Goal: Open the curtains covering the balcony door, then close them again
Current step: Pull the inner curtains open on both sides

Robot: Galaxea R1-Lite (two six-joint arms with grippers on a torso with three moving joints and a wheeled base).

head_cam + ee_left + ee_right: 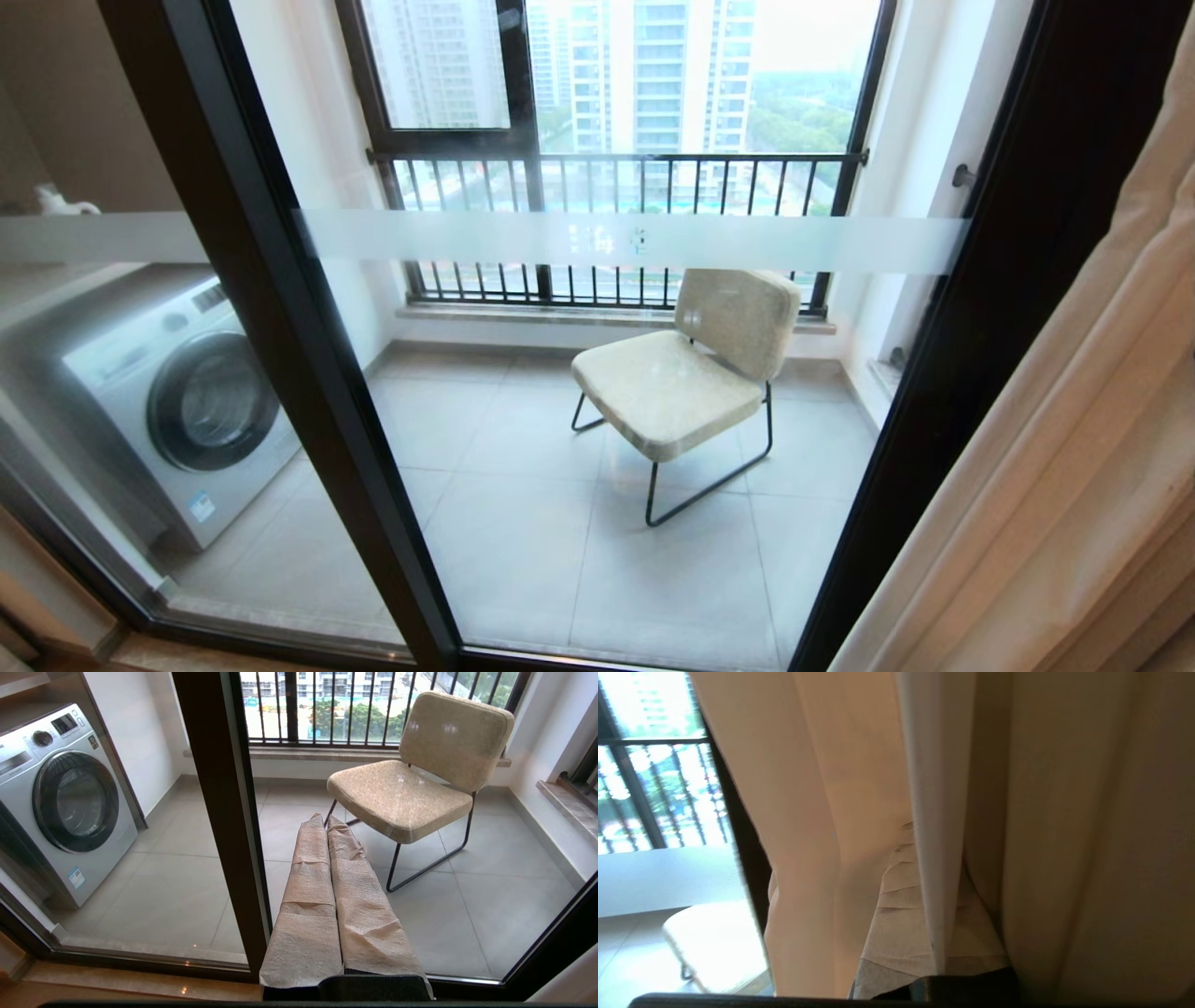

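Your curtains (1074, 448) hung gathered at the right edge of the head view, drawn clear of the balcony door (990, 308), whose glass panels stood uncovered in their black frames with the frosted strip (635, 241) crossing them. Through the glass you could see a cream chair (691, 373) on the tiled balcony floor and a washing machine (177, 401) off to the left. Your right pincer (915, 868) was buried among the curtain folds, its wrapped fingers (901, 924) clenched, with a pale fold running across them; whether fabric was caught between them you could not tell. Your left pincer (327, 826) was clenched on nothing, its wrapped fingers (308, 896) pressed together and pointing toward the door's glass, right of the middle frame post (219, 812).
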